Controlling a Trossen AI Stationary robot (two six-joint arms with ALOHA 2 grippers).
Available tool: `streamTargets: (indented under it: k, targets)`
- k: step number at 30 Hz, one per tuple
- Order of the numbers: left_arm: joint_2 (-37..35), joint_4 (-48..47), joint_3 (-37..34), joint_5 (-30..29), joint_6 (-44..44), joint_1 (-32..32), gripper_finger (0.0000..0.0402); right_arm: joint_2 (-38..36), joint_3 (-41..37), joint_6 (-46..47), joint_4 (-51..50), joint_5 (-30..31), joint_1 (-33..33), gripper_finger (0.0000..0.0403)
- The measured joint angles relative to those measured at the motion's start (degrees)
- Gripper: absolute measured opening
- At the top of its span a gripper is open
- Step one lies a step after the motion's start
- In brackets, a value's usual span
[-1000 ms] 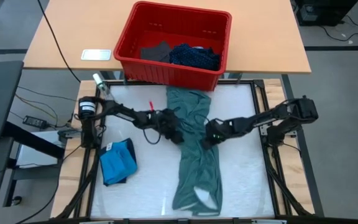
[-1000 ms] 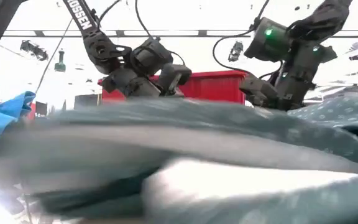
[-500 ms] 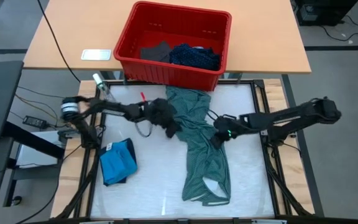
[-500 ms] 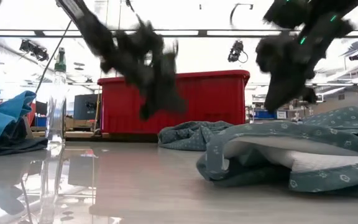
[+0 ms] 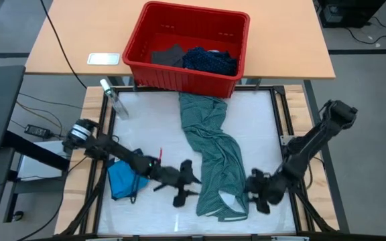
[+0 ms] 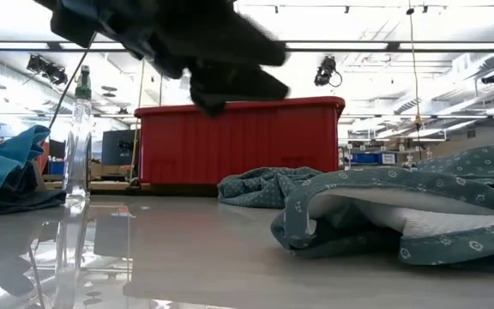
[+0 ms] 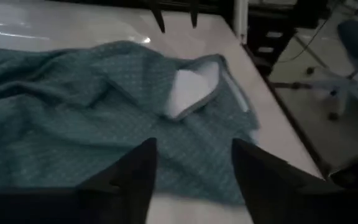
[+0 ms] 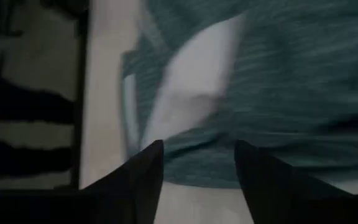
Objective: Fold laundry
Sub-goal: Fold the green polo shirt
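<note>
White padded work surface (image 5: 146, 127), framed by dark rails, with a wooden table (image 5: 72, 40) behind it.

Item: grey-green shirt (image 5: 214, 161). Lies stretched in a long crumpled band down the middle of the white surface, from just under the red bin (image 5: 185, 73) to the near edge. The collar end, with its pale lining turned out, is nearest the front; the low view shows that end bunched in folds on the surface (image 6: 401, 215).

Item: left gripper (image 5: 185, 189). Low over the near part of the surface, just beside the shirt's left edge near the collar. Seen from its wrist camera, the two dark fingers (image 7: 129, 180) stand spread with the shirt cloth showing between them; nothing is pinched.

Item: right gripper (image 5: 256, 191). At the near right, just beside the shirt's collar end on the opposite side. Its fingers (image 8: 143, 171) are likewise parted, cloth and pale lining visible in the gap, nothing held. Whether either pincer touches the cloth cannot be told.

Item: bright blue garment (image 5: 127, 175). Folded small, lying on the left of the surface, partly under the left arm.

Item: navy dotted piece (image 5: 210, 60) and a dark grey piece (image 5: 167, 55). Both inside the red bin.

Item: clear spray bottle (image 5: 114, 102). At the far left corner of the surface.

Item: small white flat object (image 5: 104, 59). On the wooden table, left of the bin.
</note>
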Motion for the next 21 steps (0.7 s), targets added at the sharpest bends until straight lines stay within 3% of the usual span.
streamTargets:
  k: [3, 6, 10, 14, 18, 21]
  targets:
    - [5.4, -1.32, 4.64, 0.09, -0.79, -3.03, 0.0263, 5.32, 0.19, -2.95, 6.37, -1.44, 2.79, 0.0225]
    - [10.79, -8.04, 11.65, 0.05, 2.41, -5.21, 0.0288, 10.98, 3.63, -6.33, 5.05, -2.01, 4.63, 0.0242]
    - [16.79, -19.13, 20.86, -0.95, 3.01, -5.77, 0.0297, 17.65, 9.17, -8.86, -0.14, 1.27, 6.83, 0.0248]
    - [20.38, -20.83, 25.72, -0.88, 3.45, -5.54, 0.0296, 23.51, 12.75, -7.85, -4.67, 5.96, 7.52, 0.0245]
    - [22.4, -22.99, 27.56, 1.53, -0.04, -5.44, 0.0261, 26.45, 14.4, -1.28, -4.05, 6.05, 7.06, 0.0214]
    - [22.7, -23.62, 27.78, 3.99, -6.93, -5.65, 0.0187, 26.55, 14.29, 4.07, -3.08, 5.0, 7.08, 0.015]
